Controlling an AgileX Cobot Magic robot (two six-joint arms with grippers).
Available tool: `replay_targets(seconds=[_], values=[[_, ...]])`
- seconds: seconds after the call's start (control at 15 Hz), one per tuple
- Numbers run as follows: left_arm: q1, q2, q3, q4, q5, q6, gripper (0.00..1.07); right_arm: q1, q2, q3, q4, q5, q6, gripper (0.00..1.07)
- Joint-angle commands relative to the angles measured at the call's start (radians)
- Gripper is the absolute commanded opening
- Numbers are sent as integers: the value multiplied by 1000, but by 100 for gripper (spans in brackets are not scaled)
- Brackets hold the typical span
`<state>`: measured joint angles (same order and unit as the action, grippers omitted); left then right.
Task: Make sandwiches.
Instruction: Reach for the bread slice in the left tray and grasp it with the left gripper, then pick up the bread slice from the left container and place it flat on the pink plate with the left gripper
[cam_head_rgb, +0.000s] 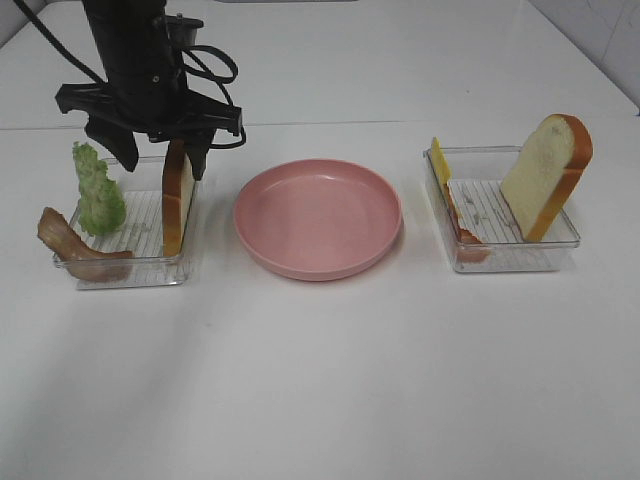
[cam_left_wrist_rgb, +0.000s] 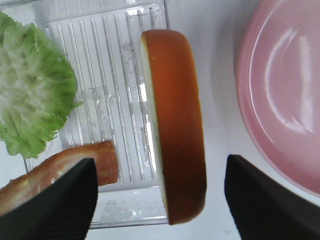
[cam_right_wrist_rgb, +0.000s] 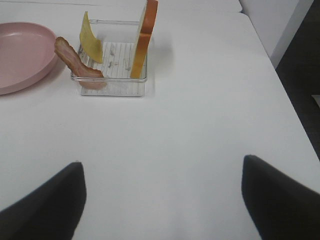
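A: Our left tool (cam_left_wrist_rgb: 160, 195) is spread astride the upright white, orange-crusted toy bread slice (cam_left_wrist_rgb: 175, 125) in the clear plastic tray (cam_left_wrist_rgb: 110, 50), at the left of the overhead frame.
B: If we close off-centre, we could topple it. Our right tool (cam_right_wrist_rgb: 162, 161) is spread too.

High cam sits up on the near side, tilted down toward the far edge, so it takes in the whole white table (cam_head_rgb: 320, 380): left tray (cam_head_rgb: 130, 277), pink plate (cam_head_rgb: 318, 215) in the middle, right tray (cam_head_rgb: 515, 262).

Left wrist cam is super close, pointing straight down into the left tray, right over the bread slice (cam_left_wrist_rgb: 175, 130), with the plate's left rim sneaking in.

Right wrist cam hangs well back on the near side, looking flatter across the table toward the far side. It gets the right tray from a way off, plus the plate's right edge.

The two wrist views share only the plate.
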<state>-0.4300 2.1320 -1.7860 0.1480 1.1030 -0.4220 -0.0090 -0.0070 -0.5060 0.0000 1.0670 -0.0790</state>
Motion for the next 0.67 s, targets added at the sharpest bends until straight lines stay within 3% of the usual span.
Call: replay_targets(seconds=[0.07, 0.13, 0.33, 0.67], values=[[-1, 6, -5, 19, -6, -8, 46, -3, -14, 3, 0, -9, -7, 80], [-1, 4, -5, 31, -18, -8, 31, -3, -14, 3, 0, -9, -7, 80], [-1, 4, -5, 33, -24, -8, 2, -3, -14, 3, 0, -9, -7, 80], [-1, -43, -5, 32, -11, -8, 0, -3, -14, 3, 0, -9, -7, 80]])
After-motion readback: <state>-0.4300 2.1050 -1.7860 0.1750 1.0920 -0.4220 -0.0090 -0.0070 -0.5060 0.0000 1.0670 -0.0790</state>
